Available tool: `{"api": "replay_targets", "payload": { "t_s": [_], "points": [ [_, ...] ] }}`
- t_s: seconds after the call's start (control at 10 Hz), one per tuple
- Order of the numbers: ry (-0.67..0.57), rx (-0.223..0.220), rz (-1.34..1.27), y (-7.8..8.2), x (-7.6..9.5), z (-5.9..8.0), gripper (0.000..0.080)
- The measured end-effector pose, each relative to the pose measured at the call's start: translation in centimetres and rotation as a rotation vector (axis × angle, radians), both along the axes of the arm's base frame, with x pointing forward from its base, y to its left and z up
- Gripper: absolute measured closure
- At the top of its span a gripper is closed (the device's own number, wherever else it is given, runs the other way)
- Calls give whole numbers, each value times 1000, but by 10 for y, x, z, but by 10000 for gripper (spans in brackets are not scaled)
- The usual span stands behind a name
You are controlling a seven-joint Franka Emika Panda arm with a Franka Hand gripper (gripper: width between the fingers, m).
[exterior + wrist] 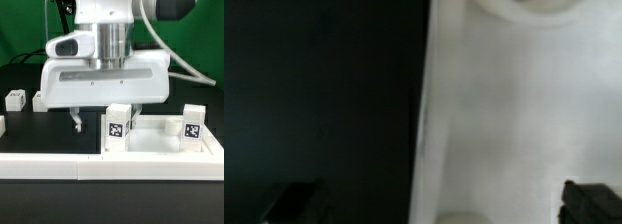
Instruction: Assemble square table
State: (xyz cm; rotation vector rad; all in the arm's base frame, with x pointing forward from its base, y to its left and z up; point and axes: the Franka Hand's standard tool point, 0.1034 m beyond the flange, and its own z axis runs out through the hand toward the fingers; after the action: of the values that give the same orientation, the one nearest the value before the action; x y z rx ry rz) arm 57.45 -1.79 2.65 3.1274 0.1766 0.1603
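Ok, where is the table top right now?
In the exterior view the table top sits at the lower right, just beside the long white rail, with the open gripper hanging at its end on that view's left.

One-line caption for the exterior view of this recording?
Open gripper hangs over the edge of the white table top; two leg blocks lie loose at the exterior view's left.

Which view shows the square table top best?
The exterior view: the table top is seen there with its raised rim and inner floor. The wrist view shows a blurred white surface, probably part of it.
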Motion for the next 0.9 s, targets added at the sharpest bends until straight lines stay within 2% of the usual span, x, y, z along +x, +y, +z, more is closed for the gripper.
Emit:
{"api": "replay_targets", "payload": {
  "t_s": [0.2,0.4,0.6,0.7,0.8,0.9],
  "points": [
    [-26,-17,-65,1,1,-12,150],
    [-25,-16,-71,-1,1,-12,163],
    [-24,-16,-72,-2,1,-12,515],
    [-24,-16,-72,-2,1,-12,650],
    [-26,-16,-75,-2,1,-12,650],
    [-26,-16,-76,-2,2,-12,741]
  ]
}}
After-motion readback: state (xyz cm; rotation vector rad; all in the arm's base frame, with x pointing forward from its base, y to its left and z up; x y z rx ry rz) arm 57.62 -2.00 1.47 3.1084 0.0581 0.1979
